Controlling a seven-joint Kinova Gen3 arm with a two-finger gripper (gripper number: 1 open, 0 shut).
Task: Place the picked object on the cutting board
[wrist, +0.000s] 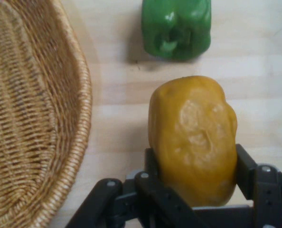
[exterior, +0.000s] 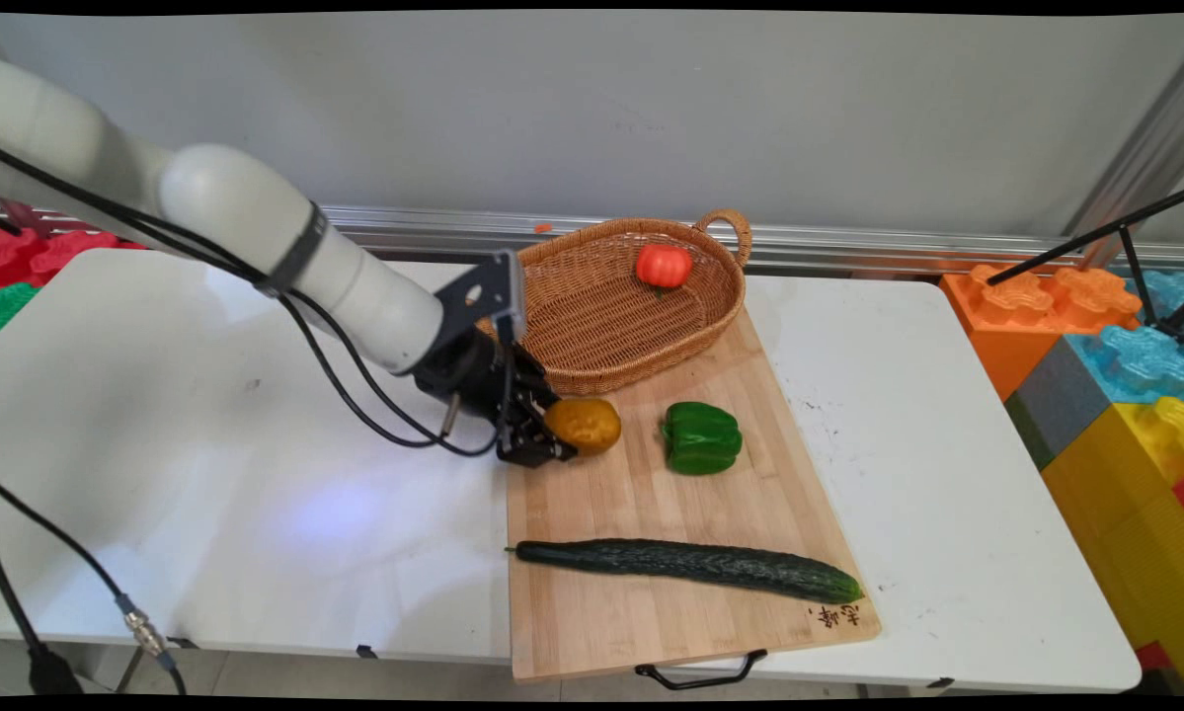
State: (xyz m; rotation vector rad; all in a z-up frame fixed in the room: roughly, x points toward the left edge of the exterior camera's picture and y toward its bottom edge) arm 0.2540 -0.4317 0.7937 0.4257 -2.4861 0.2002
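A yellow bell pepper (exterior: 584,425) lies on its side on a wooden cutting board (exterior: 651,612), near the board's left edge, held between the jaws of a black gripper (exterior: 550,427). The jaws are closed on the pepper, one finger (wrist: 153,166) pressed against each side of it, as the hand view shows. The gripper reaches in low from the left on a white arm (exterior: 256,237) with black cables (exterior: 355,395) hanging under it. Just to the right of the yellow pepper, apart from it, a green bell pepper (exterior: 701,437) sits on the same board. Just behind the gripper, an oval wicker basket (exterior: 601,336) with a loop handle rests on the far end of the board, and a red tomato (exterior: 663,265) lies inside it toward the back. Toward the near end of the board a long dark green cucumber (exterior: 690,566) lies crosswise. The board has a black handle (exterior: 702,676) at its near edge and lies on a white table (exterior: 206,494). Big coloured toy blocks (exterior: 1105,355) stand beside the table on the right.
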